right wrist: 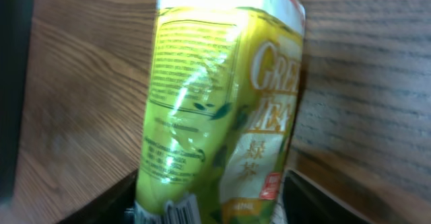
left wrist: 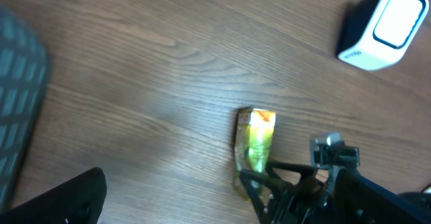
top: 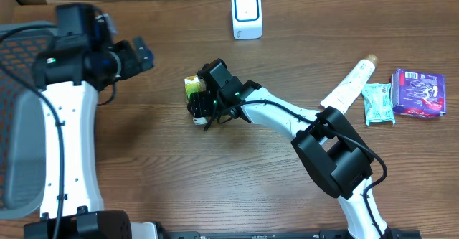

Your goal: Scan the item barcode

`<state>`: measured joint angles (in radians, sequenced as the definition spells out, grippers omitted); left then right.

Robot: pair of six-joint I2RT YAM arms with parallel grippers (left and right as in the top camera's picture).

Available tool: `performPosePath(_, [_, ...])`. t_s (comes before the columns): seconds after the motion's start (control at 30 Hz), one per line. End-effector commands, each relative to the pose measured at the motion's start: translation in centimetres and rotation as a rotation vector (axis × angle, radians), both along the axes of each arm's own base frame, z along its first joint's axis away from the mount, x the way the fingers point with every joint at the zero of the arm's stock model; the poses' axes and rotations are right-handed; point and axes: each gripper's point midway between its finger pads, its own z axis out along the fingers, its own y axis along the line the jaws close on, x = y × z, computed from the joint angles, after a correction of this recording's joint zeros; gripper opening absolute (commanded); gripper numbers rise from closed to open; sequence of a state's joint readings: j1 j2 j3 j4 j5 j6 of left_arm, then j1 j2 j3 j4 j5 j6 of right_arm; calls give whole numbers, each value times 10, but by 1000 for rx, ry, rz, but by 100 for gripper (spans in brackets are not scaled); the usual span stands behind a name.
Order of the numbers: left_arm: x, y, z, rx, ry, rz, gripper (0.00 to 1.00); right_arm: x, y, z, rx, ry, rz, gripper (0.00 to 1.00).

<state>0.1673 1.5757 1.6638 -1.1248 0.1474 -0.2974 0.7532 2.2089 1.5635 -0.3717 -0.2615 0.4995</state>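
You work over a brown wood-grain table (top: 143, 160). A grey mesh panel (top: 14, 88) crowds the left edge of the overhead frame. The widest bare wood lies across the lower centre and between the two arms.

One yellow-green foil green-tea packet (top: 192, 87) lies on the wood just left of centre, with the right gripper (top: 203, 104) at its lower end. Its black fingers (right wrist: 101, 207) straddle the packet, but you cannot tell whether they press it. The left gripper (top: 145, 55), upper left, is spread wide and empty.

One white box scanner with a blue-rimmed face (top: 247, 14) stands at top centre, well apart from the packet. At the right edge lie one white tube with a tan cap (top: 349, 86), one pale green wrapper (top: 378, 102) and one purple wrapper (top: 419, 92).
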Motion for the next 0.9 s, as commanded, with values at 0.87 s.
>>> performPosePath(0.87, [2,-5,1,-59,-4,4,99,49,-144,64,-711,-368,-22,17])
